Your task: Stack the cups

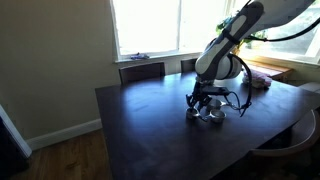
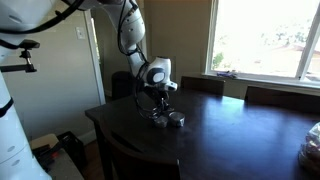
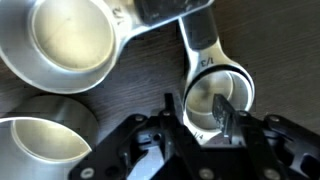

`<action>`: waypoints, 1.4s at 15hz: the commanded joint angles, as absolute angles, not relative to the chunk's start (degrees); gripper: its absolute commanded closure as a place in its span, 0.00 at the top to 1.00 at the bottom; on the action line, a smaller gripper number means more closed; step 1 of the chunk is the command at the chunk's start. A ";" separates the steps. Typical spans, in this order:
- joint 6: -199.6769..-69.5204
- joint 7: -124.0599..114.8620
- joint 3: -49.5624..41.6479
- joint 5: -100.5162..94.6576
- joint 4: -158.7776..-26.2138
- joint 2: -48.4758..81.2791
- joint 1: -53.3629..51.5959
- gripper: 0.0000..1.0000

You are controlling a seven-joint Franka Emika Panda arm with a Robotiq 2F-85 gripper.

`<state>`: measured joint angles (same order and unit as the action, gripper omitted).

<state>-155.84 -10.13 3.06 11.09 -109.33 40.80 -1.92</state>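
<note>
Apparently the hand [image 3: 197, 112] straddles the smallest cup [image 3: 212, 88], its grip unclear; both larger cups [image 3: 70, 40] are cut off.

The wrist view's edges crop two cups [image 3: 65, 40], tiny and indistinct in both exterior views.

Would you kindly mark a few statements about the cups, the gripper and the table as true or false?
1. The wrist view shows three cups: a large cup, a second cup and a small cup. True.
2. The cups are already nested. False: they sit side by side.
3. The gripper is over the small cup. True.
4. The table is white. False: it is dark.
5. The gripper hangs high above the table. False: in both exterior views it is down at the cups.
</note>
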 commanded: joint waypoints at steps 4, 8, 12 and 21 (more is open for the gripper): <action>-158.73 -6.97 5.56 12.24 -114.61 38.32 0.18 0.86; -158.70 -7.69 5.17 12.13 -113.52 39.31 -0.29 0.49; -158.37 -7.61 5.40 12.28 -113.33 39.29 -0.13 0.21; -157.52 -7.64 6.57 13.19 -112.80 39.32 0.34 0.08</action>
